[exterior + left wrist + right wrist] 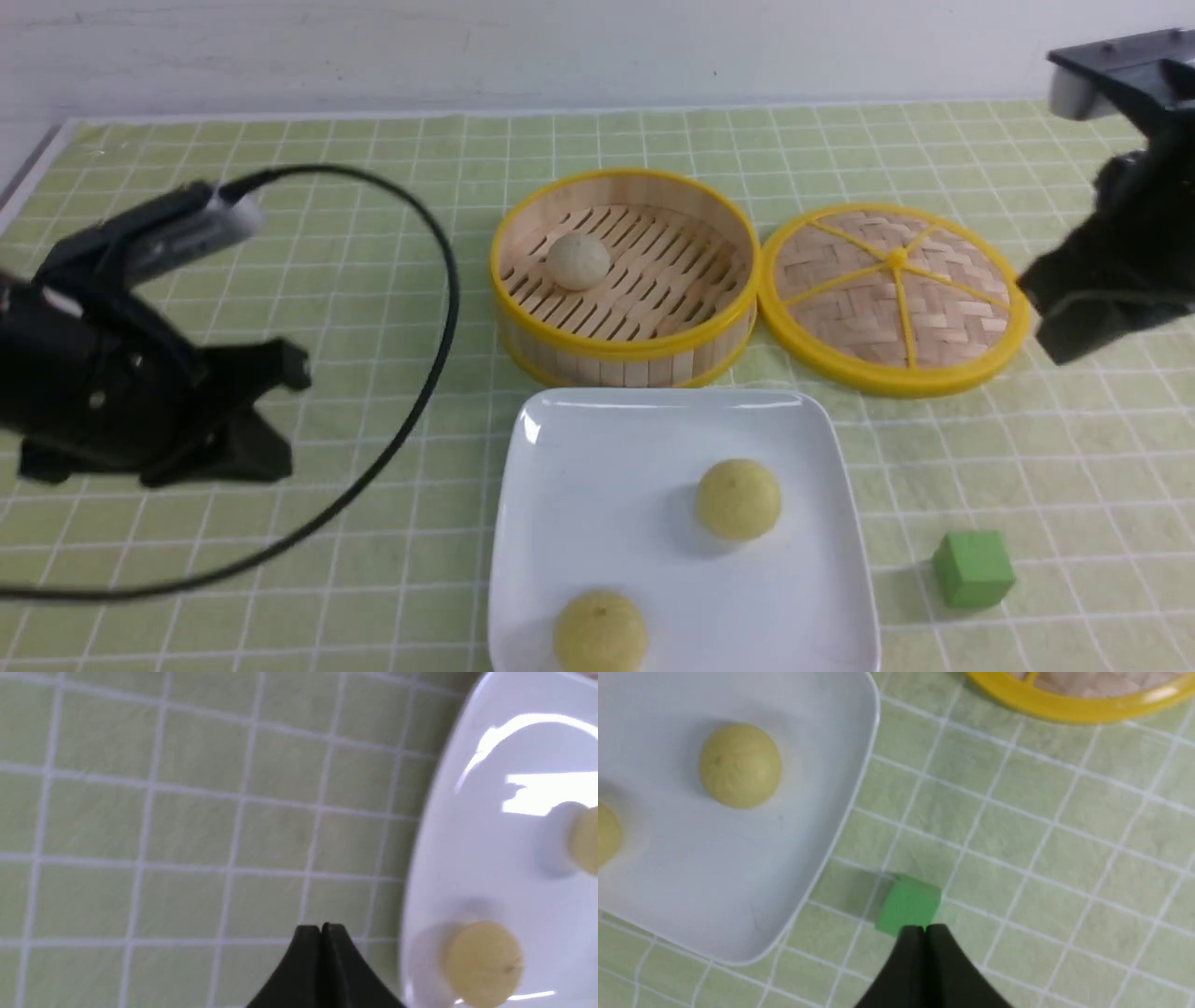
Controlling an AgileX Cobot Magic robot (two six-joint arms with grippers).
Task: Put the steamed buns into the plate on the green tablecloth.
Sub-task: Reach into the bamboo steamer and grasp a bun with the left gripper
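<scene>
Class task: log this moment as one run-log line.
plate: near yellow bun, far yellow bun | steamer basket: off-white bun, not yet moved | left claw: shut, empty | right claw: shut, empty

Green tablecloth, plate, steamer, lid, cube

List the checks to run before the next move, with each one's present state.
1. Last bun located: ok, the off-white bun sits alone in the bamboo steamer basket.
2. Basket uncovered: ok, the woven lid lies beside it.
3. Room on the white plate: ok, a yellow bun and a second yellow bun leave bare space toward the basket.
4. Left pincer ready to grasp: not ok, shut and empty over the green tablecloth beside the plate.
5. Right pincer ready: not ok, shut and empty; the green cube shows by its tips in the wrist view.
6. Which arm goes next: cannot tell.
</scene>
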